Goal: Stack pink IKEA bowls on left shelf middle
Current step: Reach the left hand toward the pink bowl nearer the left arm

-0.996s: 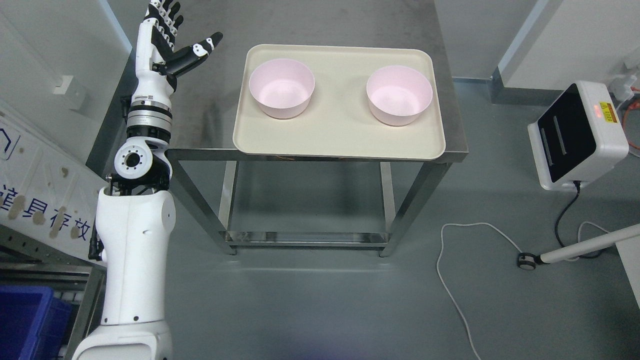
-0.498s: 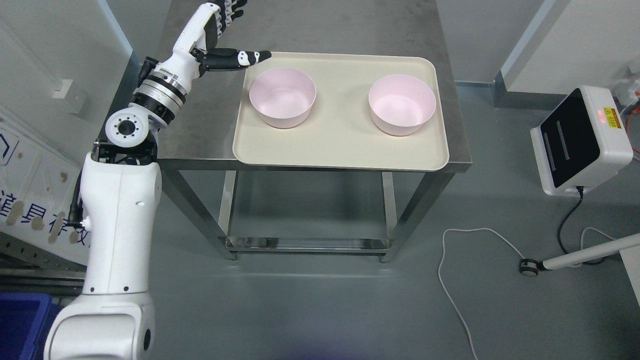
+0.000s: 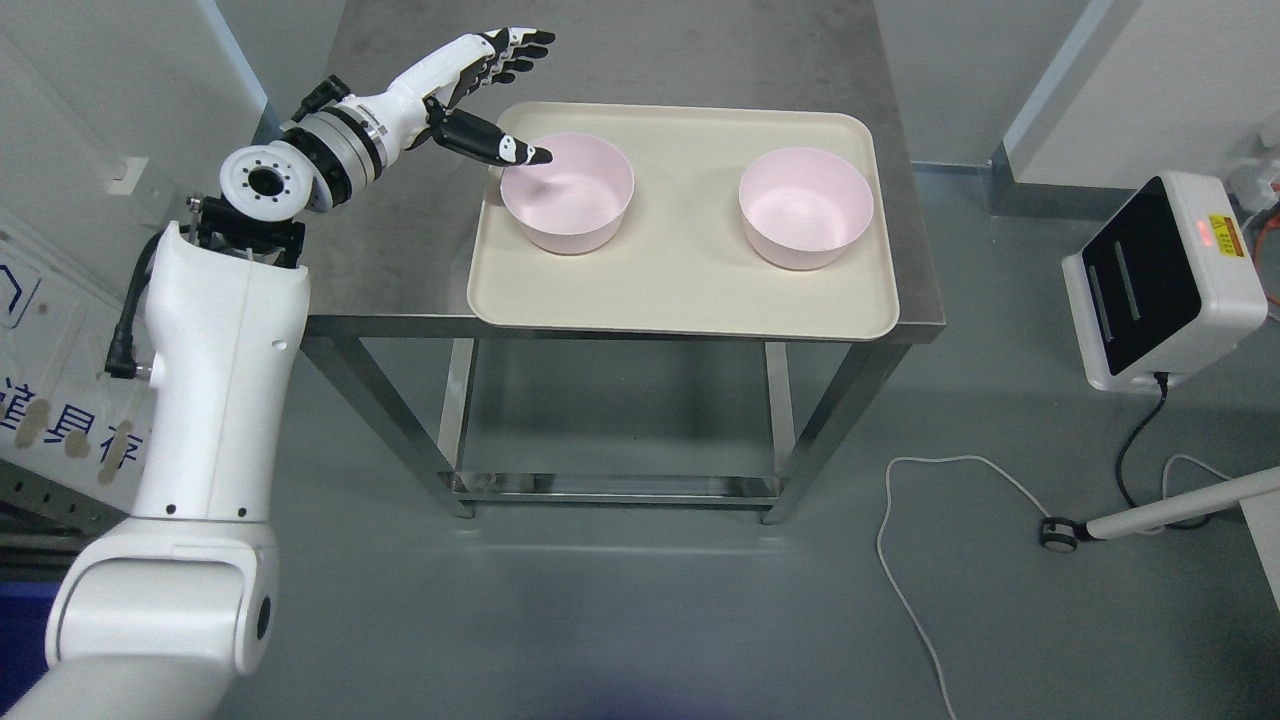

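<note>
Two pink bowls stand upright on a cream tray (image 3: 680,290) on a steel table. The left bowl (image 3: 570,205) is near the tray's left edge, the right bowl (image 3: 806,208) toward its right side, well apart. My left hand (image 3: 505,95) hovers open over the tray's back left corner, fingers spread. Its thumb (image 3: 495,147) points over the left bowl's back-left rim, and the other fingers (image 3: 515,50) reach out behind the bowl. It holds nothing. My right arm is out of the picture.
The steel table (image 3: 400,250) has bare surface left of and behind the tray. A white and black device (image 3: 1165,280) sits on the floor at the right, with cables (image 3: 920,560) trailing across the floor. A signboard (image 3: 50,400) leans at the left.
My left arm has swung right and lowered, bringing the open hand from the table's left edge to the left bowl. The camera view has shifted slightly.
</note>
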You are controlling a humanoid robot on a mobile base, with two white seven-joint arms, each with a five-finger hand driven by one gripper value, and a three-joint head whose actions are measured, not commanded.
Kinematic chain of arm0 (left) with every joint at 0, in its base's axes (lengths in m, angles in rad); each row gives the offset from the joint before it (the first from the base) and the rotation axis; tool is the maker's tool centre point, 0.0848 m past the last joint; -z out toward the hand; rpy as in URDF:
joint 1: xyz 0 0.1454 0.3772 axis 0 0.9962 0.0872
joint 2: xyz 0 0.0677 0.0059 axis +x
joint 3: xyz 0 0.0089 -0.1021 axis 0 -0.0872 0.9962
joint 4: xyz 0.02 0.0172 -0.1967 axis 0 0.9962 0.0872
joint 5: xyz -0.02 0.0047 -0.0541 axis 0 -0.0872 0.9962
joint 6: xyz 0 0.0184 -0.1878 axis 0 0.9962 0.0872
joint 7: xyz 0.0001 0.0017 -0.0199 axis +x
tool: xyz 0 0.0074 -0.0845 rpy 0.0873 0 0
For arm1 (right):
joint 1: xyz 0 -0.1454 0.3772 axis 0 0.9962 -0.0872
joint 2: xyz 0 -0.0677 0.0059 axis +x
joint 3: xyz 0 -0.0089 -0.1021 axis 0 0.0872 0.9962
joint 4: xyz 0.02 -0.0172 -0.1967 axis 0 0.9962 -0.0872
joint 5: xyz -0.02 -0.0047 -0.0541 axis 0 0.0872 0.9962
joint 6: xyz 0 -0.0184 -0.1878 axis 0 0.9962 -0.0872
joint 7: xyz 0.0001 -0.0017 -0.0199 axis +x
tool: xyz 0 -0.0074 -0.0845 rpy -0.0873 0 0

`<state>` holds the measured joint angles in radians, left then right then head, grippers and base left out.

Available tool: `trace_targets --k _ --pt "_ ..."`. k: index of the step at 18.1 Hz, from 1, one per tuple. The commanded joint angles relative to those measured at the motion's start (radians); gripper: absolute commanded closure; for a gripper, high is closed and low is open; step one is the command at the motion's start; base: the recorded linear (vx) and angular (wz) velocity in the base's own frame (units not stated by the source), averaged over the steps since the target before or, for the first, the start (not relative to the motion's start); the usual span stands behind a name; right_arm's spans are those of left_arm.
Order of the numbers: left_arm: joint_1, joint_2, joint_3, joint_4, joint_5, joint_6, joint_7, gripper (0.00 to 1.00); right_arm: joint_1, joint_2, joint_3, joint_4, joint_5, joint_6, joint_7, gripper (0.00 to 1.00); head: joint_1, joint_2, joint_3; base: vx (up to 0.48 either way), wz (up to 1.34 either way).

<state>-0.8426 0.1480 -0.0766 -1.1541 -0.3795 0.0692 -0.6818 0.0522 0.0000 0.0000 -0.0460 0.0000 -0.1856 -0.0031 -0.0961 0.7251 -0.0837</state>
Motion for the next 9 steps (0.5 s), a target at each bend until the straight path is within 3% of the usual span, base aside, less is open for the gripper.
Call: trace_targets --k 1,9 --pt "-0.046 0.028 -0.123 0.126 -0.061 0.007 -0.005 0.17 0.000 -0.017 -0.011 0.000 0.008 0.000 0.006 0.00 0.0000 0.000 0.000 0.000 0.00" --pt "-0.047 -0.010 -0.178 0.126 -0.064 0.007 -0.001 0.30 0.000 -0.017 -0.009 0.000 0.008 0.000 0.006 0.00 0.0000 0.000 0.000 0.000 0.00"
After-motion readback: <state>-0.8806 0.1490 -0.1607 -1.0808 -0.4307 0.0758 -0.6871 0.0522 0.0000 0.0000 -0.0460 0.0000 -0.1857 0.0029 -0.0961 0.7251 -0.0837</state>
